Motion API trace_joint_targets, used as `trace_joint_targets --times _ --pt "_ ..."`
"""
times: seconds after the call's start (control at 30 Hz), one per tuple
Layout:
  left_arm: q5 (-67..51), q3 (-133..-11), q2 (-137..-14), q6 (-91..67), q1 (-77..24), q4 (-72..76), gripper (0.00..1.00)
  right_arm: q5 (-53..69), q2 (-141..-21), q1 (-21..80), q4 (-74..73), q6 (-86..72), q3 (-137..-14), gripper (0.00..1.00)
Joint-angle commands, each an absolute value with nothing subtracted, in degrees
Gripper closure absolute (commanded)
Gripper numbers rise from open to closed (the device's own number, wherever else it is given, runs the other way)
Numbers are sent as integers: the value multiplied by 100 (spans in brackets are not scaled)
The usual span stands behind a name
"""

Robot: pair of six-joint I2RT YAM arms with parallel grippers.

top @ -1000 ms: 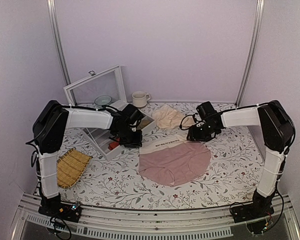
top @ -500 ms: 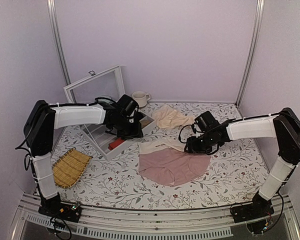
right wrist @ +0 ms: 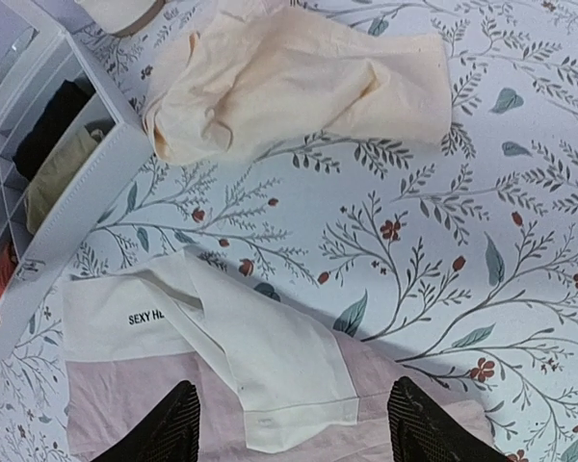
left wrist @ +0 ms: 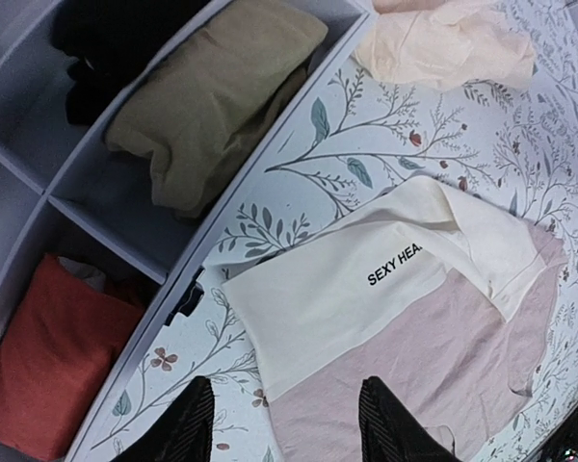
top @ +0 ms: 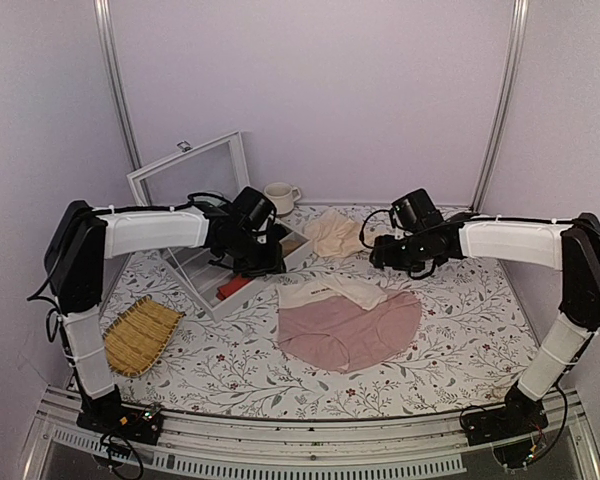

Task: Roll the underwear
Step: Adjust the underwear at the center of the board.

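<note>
The underwear (top: 352, 328) lies flat on the floral table, dusty pink, with its cream waistband (top: 325, 292) at the far edge. The waistband's right end is folded over onto the pink fabric. The dark text shows in the left wrist view (left wrist: 393, 265). My left gripper (top: 269, 267) hovers open and empty above the waistband's left end (left wrist: 285, 435). My right gripper (top: 379, 258) hovers open and empty above the folded right end (right wrist: 294, 435). Neither gripper touches the fabric.
A plain beige cloth (top: 335, 236) lies behind the underwear. A white compartment box (top: 202, 297) with its lid raised (top: 190, 168) stands at the left, holding a red bundle (left wrist: 48, 358) and an olive cloth (left wrist: 212, 101). A mug (top: 279, 197) and a woven tray (top: 140, 334) are nearby.
My right gripper dipped to the waistband's right end, folded it onto the pink fabric, let go and lifted back. My left gripper lifted.
</note>
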State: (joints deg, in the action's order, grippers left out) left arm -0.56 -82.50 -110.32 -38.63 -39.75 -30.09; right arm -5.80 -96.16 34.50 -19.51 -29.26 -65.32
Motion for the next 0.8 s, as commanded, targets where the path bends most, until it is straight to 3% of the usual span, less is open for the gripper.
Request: trace_joint_targets --times 0.0,0.13,0.37,0.77 --pt "-13 -8168 -10764 -3854 -4005 -3085 49 -519 -9410 3308 -2239 -2629 -6939 33" --pt "-62 -8106 -10725 -3879 -4011 -3050 49 156 -9399 3323 -2196 -2626 -6576 38" --pt "-191 -8019 -10804 -3896 -4059 -2982 49 275 -9369 4040 -1970 -2810 -5878 49" --pt "-165 -7907 -10754 -3918 -4056 -2971 49 -378 -10123 4345 -2245 -2597 -6306 52"
